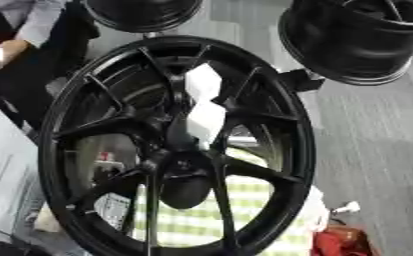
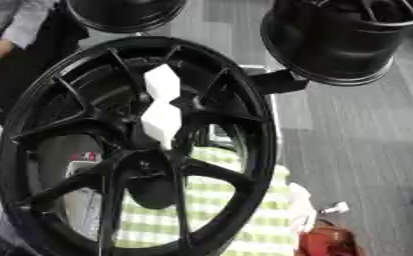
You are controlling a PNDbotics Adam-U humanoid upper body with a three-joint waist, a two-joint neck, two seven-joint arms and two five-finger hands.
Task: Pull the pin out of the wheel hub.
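A large black multi-spoke wheel (image 1: 69, 110) stands upright and fills most of both views. Its hub (image 1: 180, 164) sits a little below the middle, where the spokes meet. Two white blocky pieces, one (image 1: 202, 82) above the other (image 1: 206, 121), lie against the spokes just above the hub; I cannot tell what they are. A dark rounded shape (image 1: 185, 192) hangs just under the hub. Neither of my hands shows in either view.
Two more black rims stand behind, one at top centre (image 1: 144, 12) and one at top right (image 1: 358, 40). A person's sleeve and hand (image 1: 8, 45) are at upper left. White sheet (image 1: 4, 170) left, green-checked cloth (image 1: 192, 220) behind the wheel, red object (image 1: 341, 242) lower right, grey floor (image 1: 376, 140) right.
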